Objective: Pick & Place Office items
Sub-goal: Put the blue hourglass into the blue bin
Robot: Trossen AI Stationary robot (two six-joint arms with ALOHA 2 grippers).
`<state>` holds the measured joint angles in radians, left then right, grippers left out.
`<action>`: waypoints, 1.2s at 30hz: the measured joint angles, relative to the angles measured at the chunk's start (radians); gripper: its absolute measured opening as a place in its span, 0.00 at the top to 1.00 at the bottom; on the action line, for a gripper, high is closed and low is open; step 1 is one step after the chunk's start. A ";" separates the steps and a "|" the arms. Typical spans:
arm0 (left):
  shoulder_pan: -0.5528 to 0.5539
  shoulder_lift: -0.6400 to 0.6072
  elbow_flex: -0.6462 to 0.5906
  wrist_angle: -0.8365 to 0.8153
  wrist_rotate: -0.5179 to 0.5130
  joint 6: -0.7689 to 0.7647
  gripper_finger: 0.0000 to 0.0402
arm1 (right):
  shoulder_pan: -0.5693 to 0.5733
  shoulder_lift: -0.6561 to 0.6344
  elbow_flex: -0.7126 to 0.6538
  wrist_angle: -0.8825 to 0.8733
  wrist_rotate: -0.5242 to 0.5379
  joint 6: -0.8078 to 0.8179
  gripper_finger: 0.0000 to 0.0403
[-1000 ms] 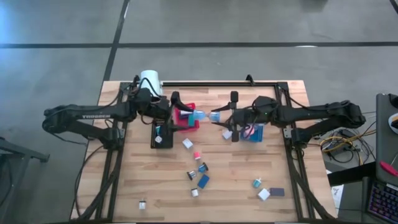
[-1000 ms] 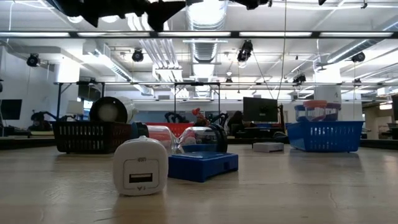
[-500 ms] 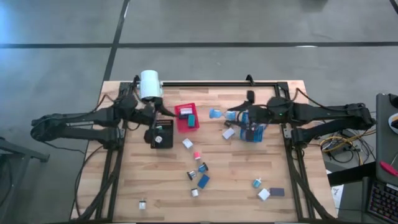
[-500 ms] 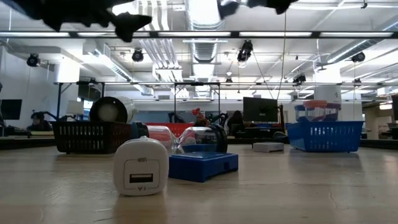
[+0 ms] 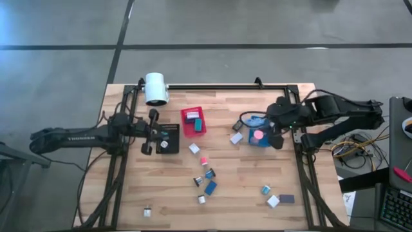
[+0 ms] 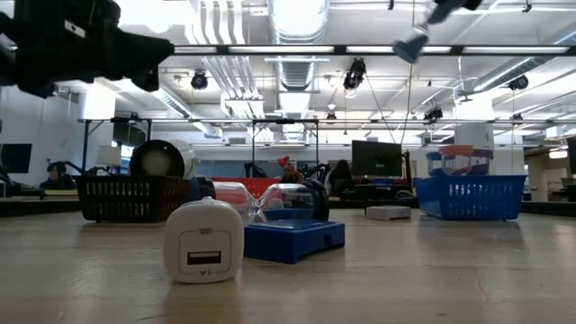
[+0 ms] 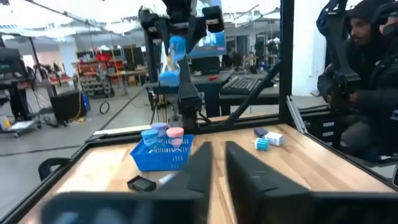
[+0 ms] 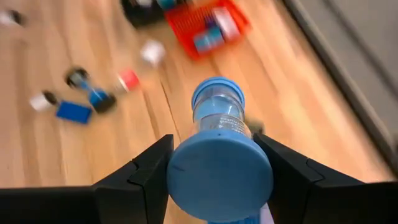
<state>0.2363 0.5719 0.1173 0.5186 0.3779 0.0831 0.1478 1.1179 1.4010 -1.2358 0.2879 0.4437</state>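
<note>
My right gripper is shut on a clear tube with light-blue end caps. It hangs above the blue bin at the table's right, and also shows in the left wrist view as the blue-capped tube. My left gripper hangs well up at the table's left, just left of the black bin. Its fingers are nearly together with nothing between them. Several loose office items lie on the wood in the table's middle, and more office items lie toward the near right. My right gripper pinches the tube's near end cap between its two fingers, one on each side. The fingers slant down from the table's right side, and the tube runs on along them, its far cap lowest. The tube hangs tilted, clear of the bin and table.
A big white cylinder stands at the far left. A red bin with pieces in it sits between the arms. A white plug block lies near the front edge. A person sits beyond the table's right side.
My left gripper has nearly closed, drawn back from the blue-capped tube toward the table's left edge and sunk lower. My right gripper has carried the tube toward the right edge, over the blue bin, tipping down so the tube points at the table.
</note>
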 joint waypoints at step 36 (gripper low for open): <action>0.000 -0.020 -0.036 0.006 -0.008 0.026 0.94 | -0.064 0.099 -0.304 -0.127 -0.155 0.207 0.53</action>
<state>0.2363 0.5518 0.0814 0.5242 0.3698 0.1090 0.0835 1.2167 1.0967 -1.3633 0.1329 0.6506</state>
